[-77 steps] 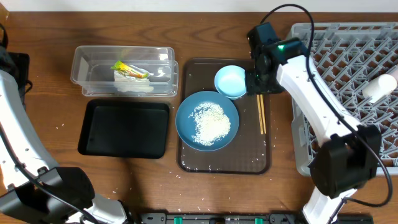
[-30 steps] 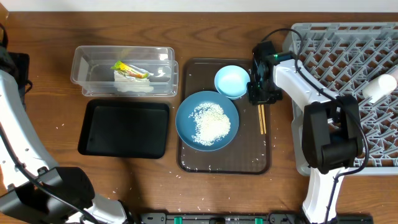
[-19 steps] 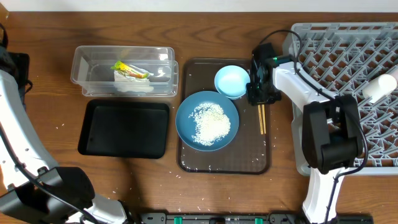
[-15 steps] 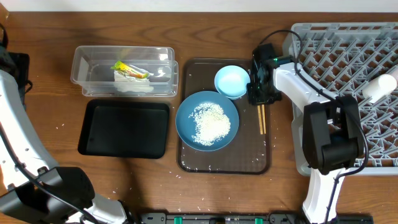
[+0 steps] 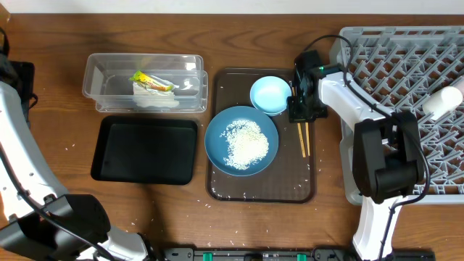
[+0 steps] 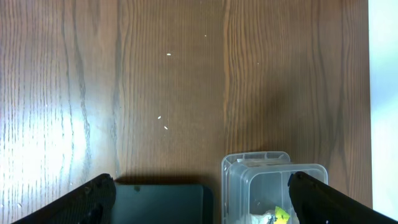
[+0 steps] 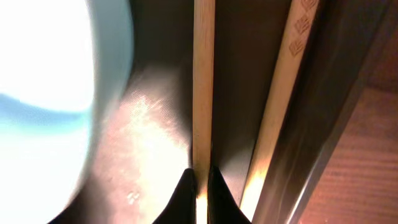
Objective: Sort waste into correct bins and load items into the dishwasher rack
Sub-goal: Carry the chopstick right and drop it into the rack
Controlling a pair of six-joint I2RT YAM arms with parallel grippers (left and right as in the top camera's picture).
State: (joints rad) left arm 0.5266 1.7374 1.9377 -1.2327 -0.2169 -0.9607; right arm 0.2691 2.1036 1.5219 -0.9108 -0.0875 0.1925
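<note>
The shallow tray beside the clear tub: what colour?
The tray is glossy black, clearest in overhead view.

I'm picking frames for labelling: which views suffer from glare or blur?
Right wrist: the light-blue bowl is overexposed and blurred; glare patches the brown tray; the chopsticks are fairly sharp. Left wrist: a soft sheen on the table at left, otherwise crisp. Overhead: evenly lit and sharp.

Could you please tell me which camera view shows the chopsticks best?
The right wrist view: both chopsticks fill the frame, one between the right pincer's tips. Overhead shows them small, partly hidden; left wrist shows none.
</note>
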